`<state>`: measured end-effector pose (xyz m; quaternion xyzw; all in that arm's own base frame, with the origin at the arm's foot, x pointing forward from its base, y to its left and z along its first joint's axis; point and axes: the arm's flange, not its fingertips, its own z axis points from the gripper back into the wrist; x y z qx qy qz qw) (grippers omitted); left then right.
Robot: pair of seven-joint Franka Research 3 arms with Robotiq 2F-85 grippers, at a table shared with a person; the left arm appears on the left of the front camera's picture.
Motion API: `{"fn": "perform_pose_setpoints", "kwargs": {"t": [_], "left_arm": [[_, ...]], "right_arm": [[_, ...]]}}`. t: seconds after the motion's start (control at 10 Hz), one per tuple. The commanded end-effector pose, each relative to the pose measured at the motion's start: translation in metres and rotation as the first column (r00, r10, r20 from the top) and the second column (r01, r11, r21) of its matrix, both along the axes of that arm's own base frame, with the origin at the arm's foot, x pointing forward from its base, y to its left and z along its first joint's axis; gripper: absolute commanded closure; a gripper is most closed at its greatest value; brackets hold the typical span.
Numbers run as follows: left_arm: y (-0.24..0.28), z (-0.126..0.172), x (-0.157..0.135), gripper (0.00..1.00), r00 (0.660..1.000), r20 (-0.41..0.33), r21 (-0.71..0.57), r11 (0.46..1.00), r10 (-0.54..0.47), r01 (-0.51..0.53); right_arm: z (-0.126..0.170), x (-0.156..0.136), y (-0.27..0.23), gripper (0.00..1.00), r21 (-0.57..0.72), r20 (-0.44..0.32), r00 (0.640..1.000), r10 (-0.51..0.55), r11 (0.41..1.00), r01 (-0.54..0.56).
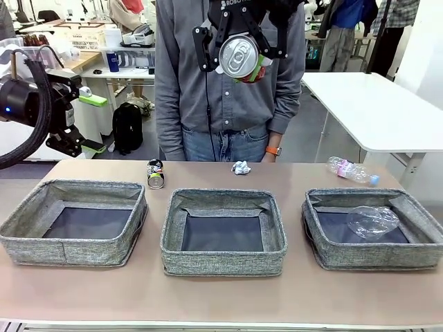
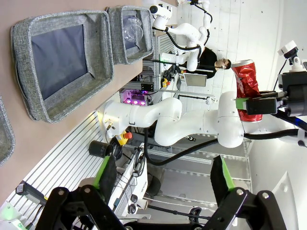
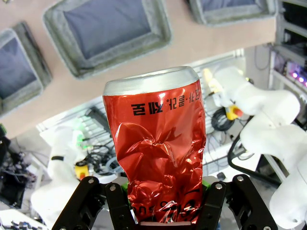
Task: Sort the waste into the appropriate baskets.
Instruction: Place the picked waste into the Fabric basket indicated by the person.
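Note:
My right gripper (image 1: 239,48) hangs high over the middle basket (image 1: 221,263), shut on a dented red can (image 1: 239,61) whose silver end faces the front camera. In the right wrist view the can (image 3: 160,143) stands between the fingers above the baskets. My left gripper (image 1: 95,124) is open and holds nothing, at the far left above the table's left end. A dark can (image 1: 155,173) lies behind the left basket (image 1: 69,252). A paper ball (image 1: 240,167) and a clear bottle (image 1: 351,169) lie near the far edge. The right basket (image 1: 377,257) holds a crushed clear bottle (image 1: 372,221).
A person in a grey shirt (image 1: 180,83) stands at the far edge behind the middle basket, with a hand (image 1: 271,153) at the table edge. A white table (image 1: 374,111) stands to the back right. In the left wrist view the right arm (image 2: 192,124) stretches across with the red can (image 2: 247,88).

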<state>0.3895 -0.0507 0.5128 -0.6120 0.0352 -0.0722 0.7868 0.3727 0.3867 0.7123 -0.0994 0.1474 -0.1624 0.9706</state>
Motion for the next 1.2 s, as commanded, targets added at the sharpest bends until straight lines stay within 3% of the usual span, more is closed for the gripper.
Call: {"fn": "perform_pose_setpoints", "kwargs": {"t": [0.0,1.1], "left_arm": [[0.0004,0.0031,-0.002,0.0,1.0,-0.007,0.005,1.0,-0.004,0.004],[0.0004,0.0031,-0.002,0.0,1.0,-0.007,0.005,1.0,-0.004,0.004]], "right_arm": [[0.0012,-0.0038,-0.0021,0.84,-0.005,0.0,1.0,-0.001,1.0,0.001],[0.0012,-0.0038,-0.0021,0.84,-0.005,0.0,1.0,-0.001,1.0,0.001]]}}
